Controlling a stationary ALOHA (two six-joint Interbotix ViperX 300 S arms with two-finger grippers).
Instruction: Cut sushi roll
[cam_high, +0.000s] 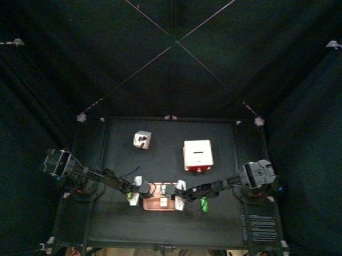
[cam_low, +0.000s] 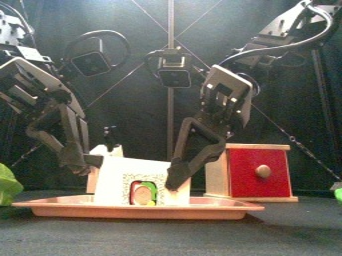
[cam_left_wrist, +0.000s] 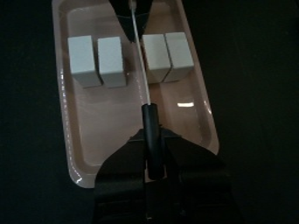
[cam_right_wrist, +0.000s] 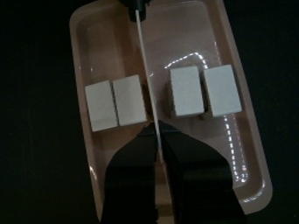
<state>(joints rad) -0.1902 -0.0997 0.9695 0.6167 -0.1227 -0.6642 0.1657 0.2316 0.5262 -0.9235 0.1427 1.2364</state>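
Note:
The sushi roll (cam_left_wrist: 128, 59) lies on the pink flat board (cam_left_wrist: 82, 131) as white blocks, two on each side of a gap. It also shows in the right wrist view (cam_right_wrist: 163, 98), the front view (cam_low: 140, 187) and the top view (cam_high: 162, 190). A thin knife (cam_left_wrist: 142, 61) runs along the gap. My left gripper (cam_left_wrist: 146, 131) is shut on its black handle. My right gripper (cam_right_wrist: 156, 140) is shut on the blade's (cam_right_wrist: 142, 70) other end. In the front view the left gripper (cam_low: 91, 162) and right gripper (cam_low: 178, 178) flank the roll.
A white box with a red drawer front stands behind the board, and shows red in the front view (cam_low: 258, 170). A small white-grey block (cam_high: 140, 139) sits at the back left. Green things lie at the front view's left edge (cam_low: 7, 185) and right edge (cam_low: 337, 190).

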